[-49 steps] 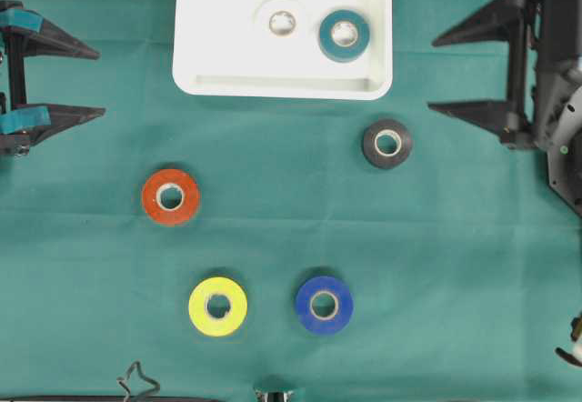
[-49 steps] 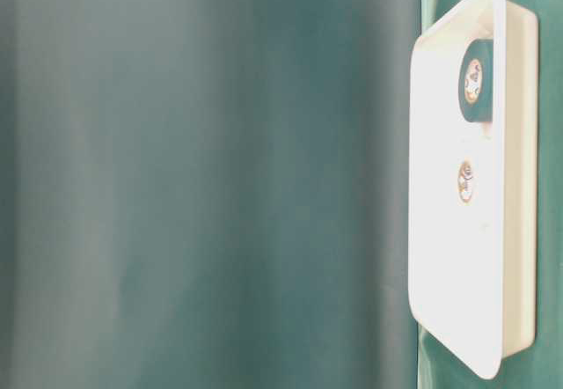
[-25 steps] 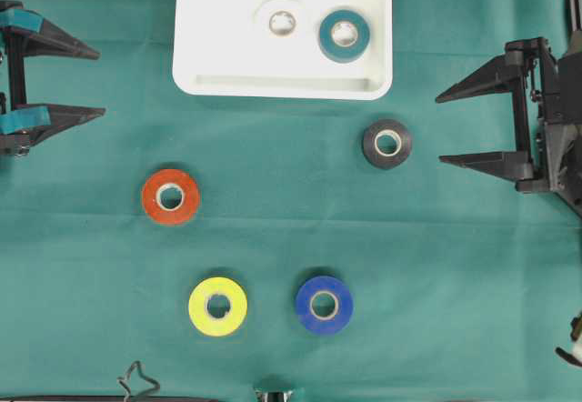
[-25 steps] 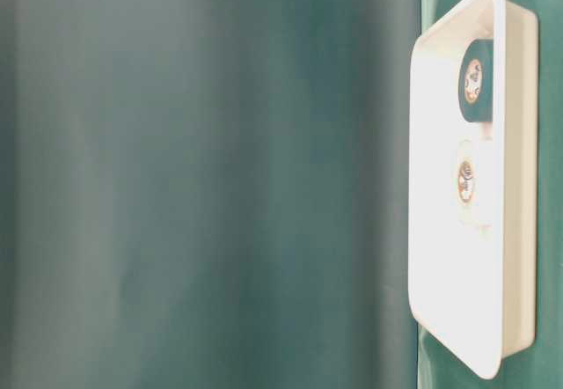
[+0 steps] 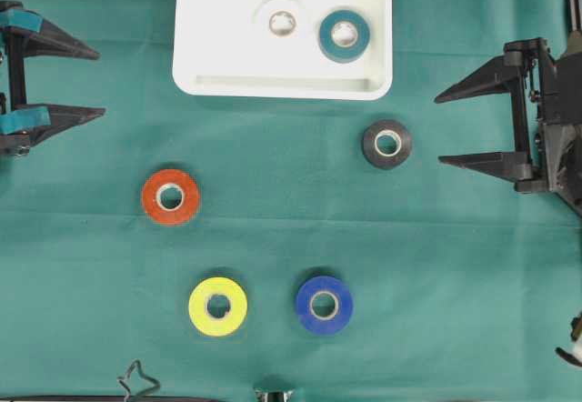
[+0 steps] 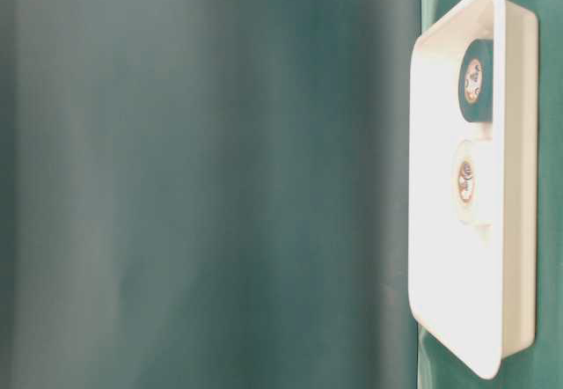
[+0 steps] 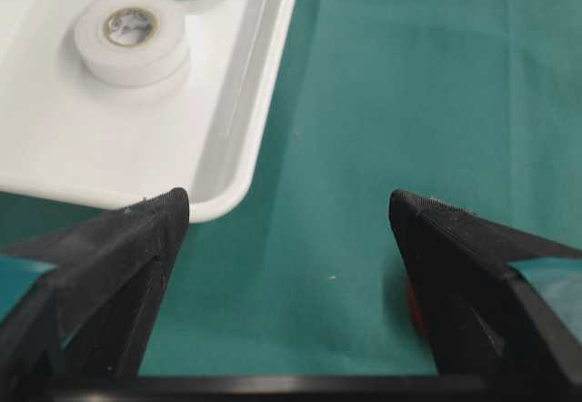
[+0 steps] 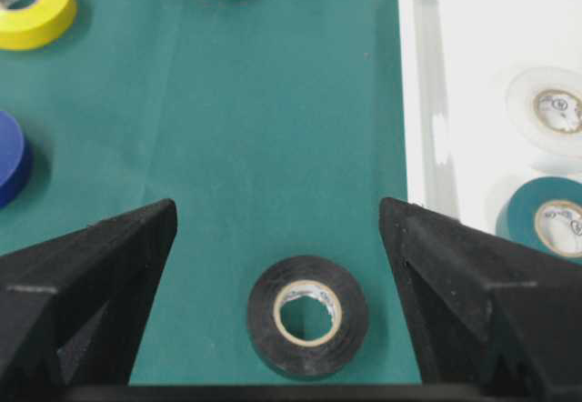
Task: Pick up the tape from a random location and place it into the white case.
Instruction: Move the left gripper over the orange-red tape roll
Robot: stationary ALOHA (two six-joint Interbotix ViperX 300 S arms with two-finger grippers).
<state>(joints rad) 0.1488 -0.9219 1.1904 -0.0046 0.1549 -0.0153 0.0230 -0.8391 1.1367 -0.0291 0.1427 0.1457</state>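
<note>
Right tool point(image 5: 446, 126): jaws spread wide, empty, aimed at the black tape point(image 5: 387, 144).
Left tool point(image 5: 98, 82): apart, empty.
White case point(image 5: 218, 84): just beyond the black tape.
Risk: an off-centre closing could knock the roll sideways.

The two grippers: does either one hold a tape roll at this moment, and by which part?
Nothing is held. The left gripper and the right gripper are both open and empty; the black tape lies untouched on the cloth.

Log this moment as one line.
right gripper: open, facing black tape | left gripper: open, idle | white case: white, teal rolls
</note>
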